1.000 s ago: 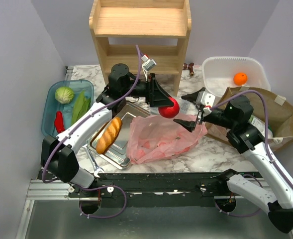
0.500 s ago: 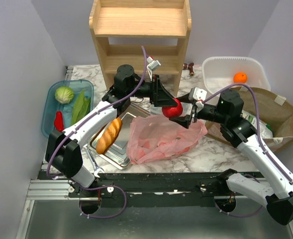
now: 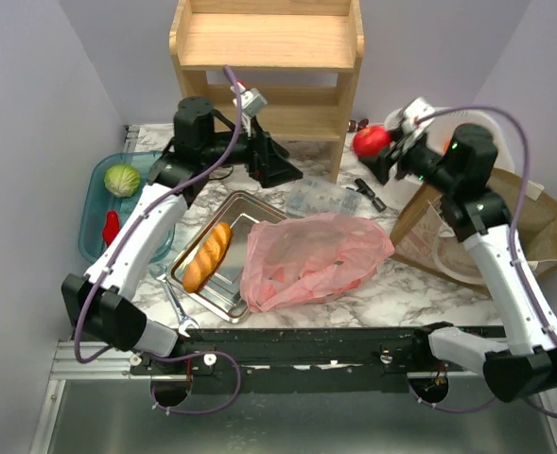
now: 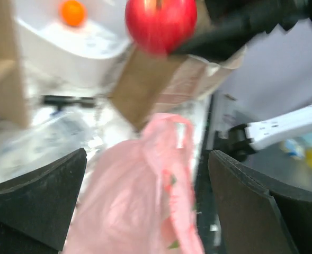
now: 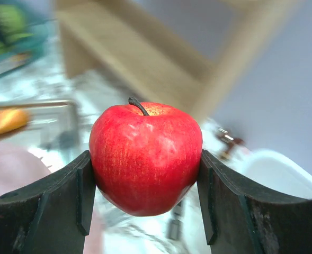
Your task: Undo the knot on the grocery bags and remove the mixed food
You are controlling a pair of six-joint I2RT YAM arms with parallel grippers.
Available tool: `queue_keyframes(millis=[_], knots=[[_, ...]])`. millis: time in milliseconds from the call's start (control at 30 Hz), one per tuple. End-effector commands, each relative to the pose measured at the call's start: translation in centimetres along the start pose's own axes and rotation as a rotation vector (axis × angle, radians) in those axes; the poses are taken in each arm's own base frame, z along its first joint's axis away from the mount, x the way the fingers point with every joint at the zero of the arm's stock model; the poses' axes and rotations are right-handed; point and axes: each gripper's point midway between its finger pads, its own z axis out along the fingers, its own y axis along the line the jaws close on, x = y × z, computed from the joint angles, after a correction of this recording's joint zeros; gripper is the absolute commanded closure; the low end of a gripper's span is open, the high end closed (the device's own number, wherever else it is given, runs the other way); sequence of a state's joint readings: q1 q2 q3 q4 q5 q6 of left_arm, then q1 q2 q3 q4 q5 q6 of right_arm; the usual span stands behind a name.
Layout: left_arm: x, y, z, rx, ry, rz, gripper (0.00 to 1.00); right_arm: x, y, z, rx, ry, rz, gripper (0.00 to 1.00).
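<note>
My right gripper is shut on a red apple, held in the air beside the shelf's right post; the apple also shows in the left wrist view. The pink grocery bag lies crumpled on the marble in front of the arms, its handle loops loose, and no knot shows. My left gripper is open and empty, hovering under the shelf and facing the bag. A cabbage, green leaves and a red pepper lie in the blue bin.
A steel tray with a golden bread loaf sits left of the bag. The wooden shelf stands behind. A white tub holds an orange. A brown paper bag lies at right, a clear packet mid-table.
The left gripper let go of the apple and drew back left under the shelf. The right gripper closed on the apple and carried it up and right, toward the white tub.
</note>
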State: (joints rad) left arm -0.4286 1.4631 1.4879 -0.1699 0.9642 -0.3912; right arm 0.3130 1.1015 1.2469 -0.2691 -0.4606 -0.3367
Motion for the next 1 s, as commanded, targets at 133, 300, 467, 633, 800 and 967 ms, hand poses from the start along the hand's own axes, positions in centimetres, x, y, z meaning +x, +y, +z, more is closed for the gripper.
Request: queue_keyframes(millis=[133,300,467,633,800,967], knots=[[1.2,0.7,-5.1,-0.210,0.072,0.365,0.02,5.2,-19.7,-3.5,0.498,0.204,0.167,0.52],[2.8,2.0,-5.3,-0.256,0.113,0.378,0.01,7.0,-25.9,-1.7,0.615,0.266,0.184,0.50],[3.5,2.2,-5.4,-0.274,0.129,0.346,0.02,11.9,-30.0,1.4,0.667,0.370,0.261,0.48],[4.4,2.2,-6.0,-0.299,0.146,0.367,0.02,17.4,-29.8,3.6,0.610,0.477,0.345,0.42],[5.4,2.4,-6.6,-0.317,0.172,0.373,0.02,21.5,-29.3,4.4,0.593,0.571,0.417,0.12],[6.4,3.2,-6.8,-0.329,0.223,0.375,0.02,21.4,-29.1,4.2,0.601,0.563,0.423,0.00]])
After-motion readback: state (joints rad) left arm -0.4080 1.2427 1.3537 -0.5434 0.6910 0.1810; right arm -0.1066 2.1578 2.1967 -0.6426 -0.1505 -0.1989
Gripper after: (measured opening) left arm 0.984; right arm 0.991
